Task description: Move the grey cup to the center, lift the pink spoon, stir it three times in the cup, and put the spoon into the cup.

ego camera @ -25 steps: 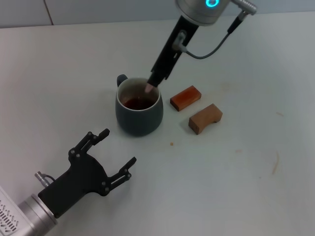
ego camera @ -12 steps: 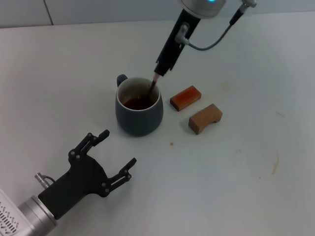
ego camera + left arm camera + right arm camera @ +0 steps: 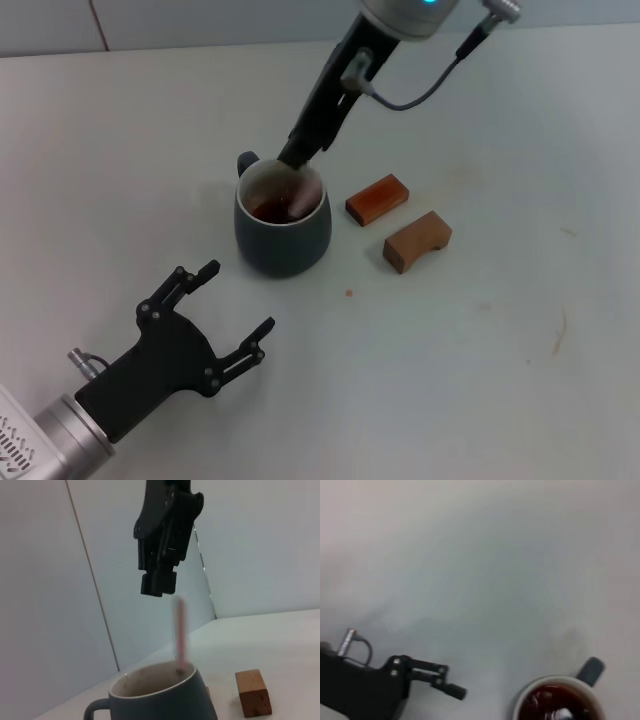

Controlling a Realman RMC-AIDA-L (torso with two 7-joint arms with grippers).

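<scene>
The grey cup (image 3: 283, 238) stands upright mid-table with its handle toward the far left and brown liquid inside. The pink spoon (image 3: 303, 186) is a blurred streak in the cup, leaning on the far rim. In the left wrist view its pink handle (image 3: 179, 632) rises from the cup (image 3: 160, 700), just below and beside my right gripper (image 3: 157, 587), and no grip on it shows. My right gripper (image 3: 295, 156) hangs over the cup's far rim. My left gripper (image 3: 240, 297) hovers open and empty just above the table, nearer than the cup.
Two brown wooden blocks lie right of the cup, a reddish one (image 3: 378, 199) and a notched one (image 3: 417, 241). The right arm's cable loops above the reddish block. The right wrist view looks down on the cup (image 3: 555, 702) and the left gripper (image 3: 420, 680).
My right gripper has swung left across the cup's far rim. The spoon handle, which hung sharp from its tip half a second ago, is now blurred lower in the cup. The left arm barely shifted.
</scene>
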